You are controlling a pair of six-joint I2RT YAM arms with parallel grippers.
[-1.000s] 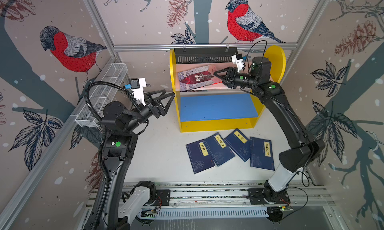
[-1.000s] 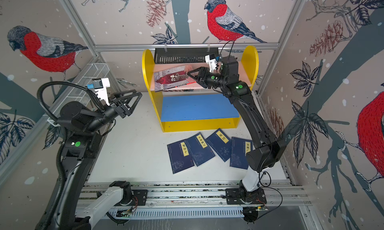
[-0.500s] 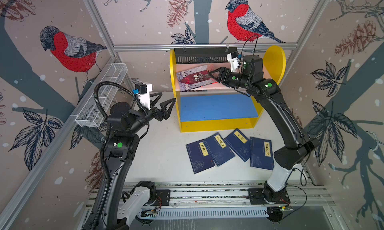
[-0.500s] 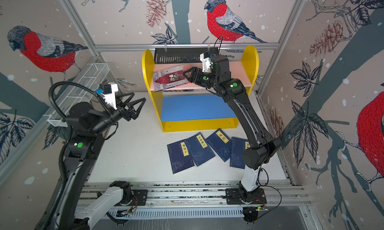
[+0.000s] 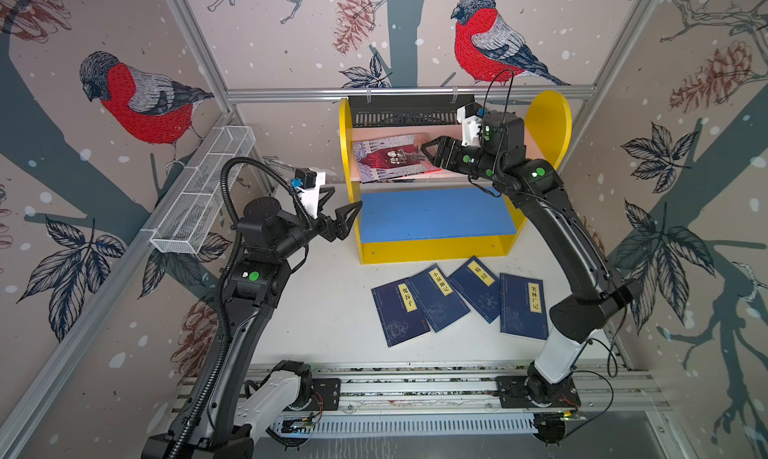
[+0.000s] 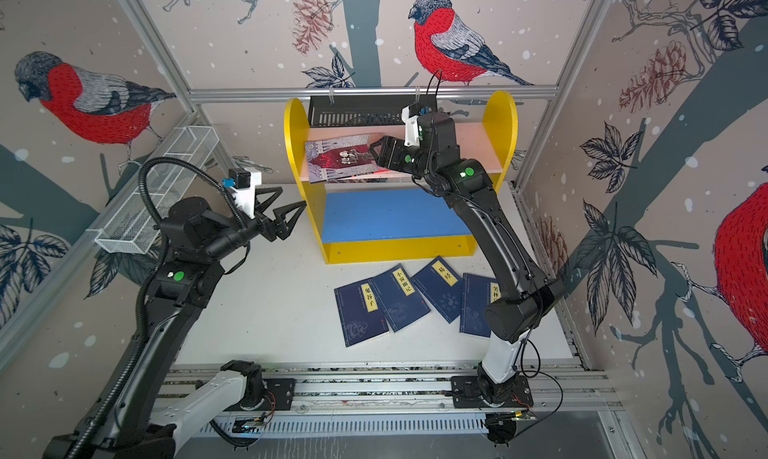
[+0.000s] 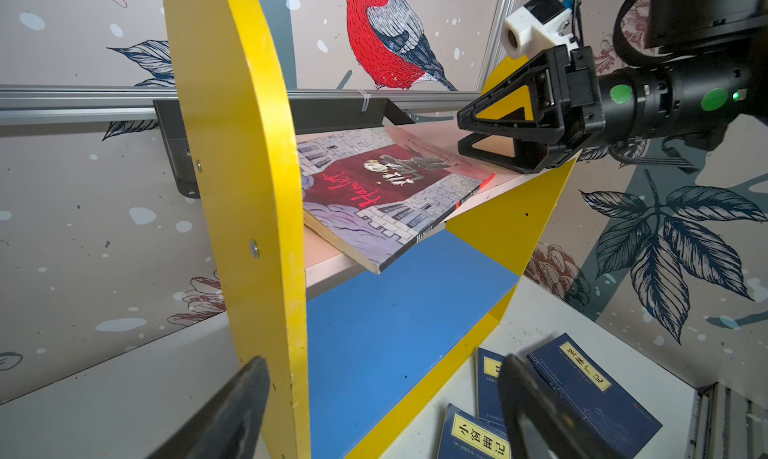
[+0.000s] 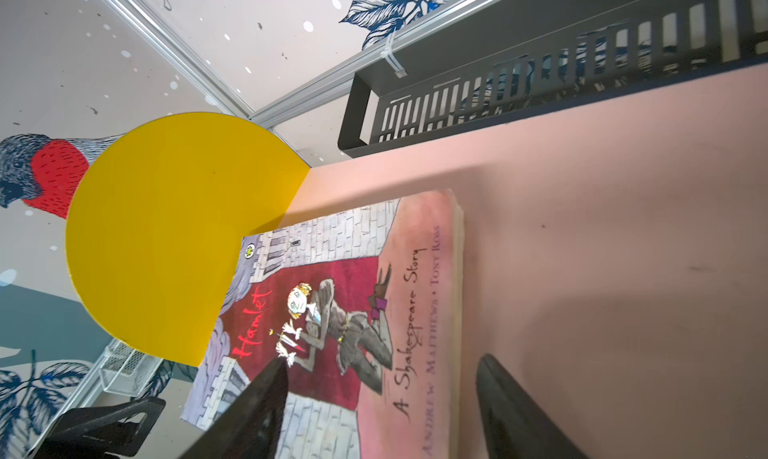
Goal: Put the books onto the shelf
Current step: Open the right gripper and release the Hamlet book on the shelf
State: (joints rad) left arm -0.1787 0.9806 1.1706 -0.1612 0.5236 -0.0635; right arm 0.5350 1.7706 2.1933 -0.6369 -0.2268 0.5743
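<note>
Hovering low over the pink upper board (image 8: 602,228) of the shelf (image 5: 548,120), my right pincer (image 5: 428,154) has its jaws spread wide and grips nothing. One jaw hangs above the cover of the red-and-grey book (image 5: 390,160), the other above bare board past its page edge. That book lies flat at the board's left end against the yellow side panel (image 7: 232,145), skewed, with one corner jutting over the front edge. My left pincer (image 5: 345,198) is likewise wide open and empty, near the front edge of that same panel; whether it touches I cannot tell. The four navy books (image 5: 436,297) lie face up on the surface (image 5: 324,303), fanned in a row just before the shelf's front edge, toward the right, with neighbours overlapping. I judge them light and thin, so weight is no worry, but they will be floppy: held by one corner, a book would likely droop and splay its pages. The covers look smooth and may slip between hard jaws. Flat on the surface they offer no gap for a lower jaw. I would go for an edge that rides up on a neighbour, or the bound spine side, which should be stiffest, and pinch near its middle. The blue lower board (image 5: 432,214) carries no book.
</note>
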